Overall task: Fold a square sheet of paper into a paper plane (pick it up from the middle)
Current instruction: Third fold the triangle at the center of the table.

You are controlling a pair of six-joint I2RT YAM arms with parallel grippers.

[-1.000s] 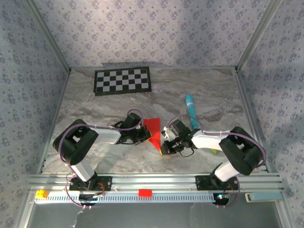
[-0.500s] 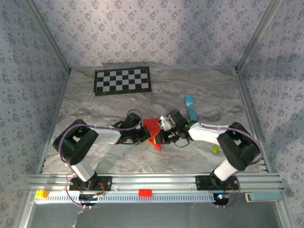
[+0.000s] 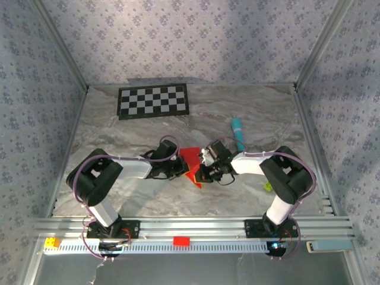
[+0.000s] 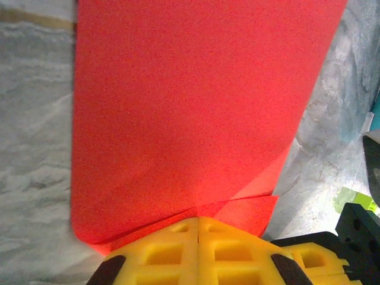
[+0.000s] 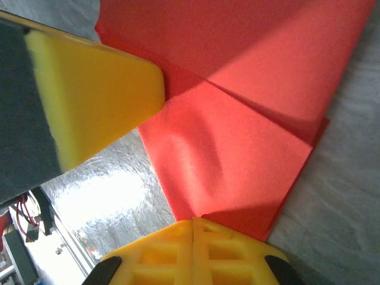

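Right gripper has shifted slightly in centre frame, meeting my left gripper at the half-folded red paper. Both jaws are clenched, tips on it. I reckon I'm pressing a crease next.

The folded sheet of paper lies mid-table between my left gripper, on its left, and my right gripper, on its right. The checkerboard lies behind to the left, the stick behind to the right.
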